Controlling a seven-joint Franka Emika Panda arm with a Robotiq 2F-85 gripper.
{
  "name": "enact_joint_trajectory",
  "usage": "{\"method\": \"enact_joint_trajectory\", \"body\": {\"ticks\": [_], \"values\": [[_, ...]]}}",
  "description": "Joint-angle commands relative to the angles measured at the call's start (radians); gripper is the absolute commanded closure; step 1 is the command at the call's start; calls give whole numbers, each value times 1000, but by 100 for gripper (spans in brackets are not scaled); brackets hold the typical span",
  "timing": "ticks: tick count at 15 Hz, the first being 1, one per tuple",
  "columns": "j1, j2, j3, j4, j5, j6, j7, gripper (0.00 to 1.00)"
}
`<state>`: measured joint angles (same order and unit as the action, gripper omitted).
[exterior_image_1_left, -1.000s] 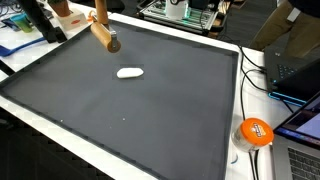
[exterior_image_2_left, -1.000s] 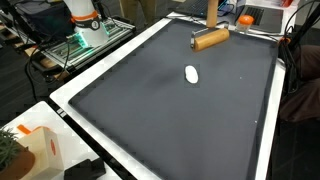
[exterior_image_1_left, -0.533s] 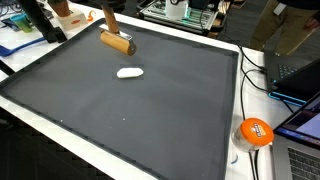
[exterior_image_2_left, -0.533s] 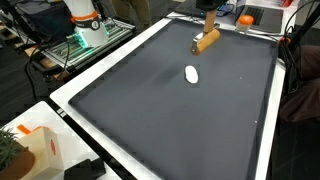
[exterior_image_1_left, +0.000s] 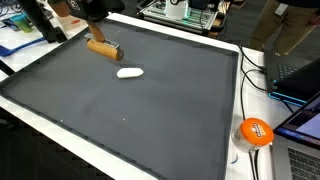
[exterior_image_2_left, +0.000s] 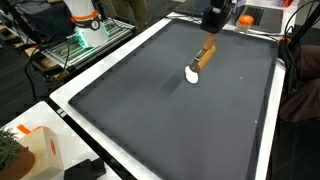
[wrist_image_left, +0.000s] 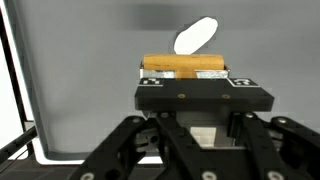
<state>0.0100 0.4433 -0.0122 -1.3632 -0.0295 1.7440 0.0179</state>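
The large table (exterior_image_1_left: 150, 115), covered by a dark grey mat with a white border, fills both exterior views and is bare through the middle. Above its far part hangs the black gripper (wrist_image_left: 186, 77). Its jaws are closed on the handle of a tan wooden cylinder (exterior_image_1_left: 103, 48), which lies crosswise beyond them in the wrist view. The cylinder is held well clear of the mat. Just beside it, a little nearer and to the right in an exterior view, lies a small flat white oval piece (exterior_image_1_left: 130, 72). In the wrist view the oval (wrist_image_left: 197, 35) shows just past the cylinder's far edge.

The step in hand looks like bringing the held cylinder up to the oval piece, with the grasp already secure. A next move probably calls for a move down towards the oval, keeping the handle firm in the jaws. It also needs careful height control, so the wood meets the oval rather than riding over it or digging into the mat.
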Motion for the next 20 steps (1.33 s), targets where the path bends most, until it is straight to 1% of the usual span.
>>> {"method": "enact_joint_trajectory", "body": {"ticks": [1,6,9,16,20], "values": [[1,3,3,5,-3,-10,2,78],[11,31,9,32,9,-18,30,78],[19,71,19,68,23,-21,45,78],[44,210,18,229,1,-54,47,78],[58,278,20,319,-2,-91,44,78]]}}
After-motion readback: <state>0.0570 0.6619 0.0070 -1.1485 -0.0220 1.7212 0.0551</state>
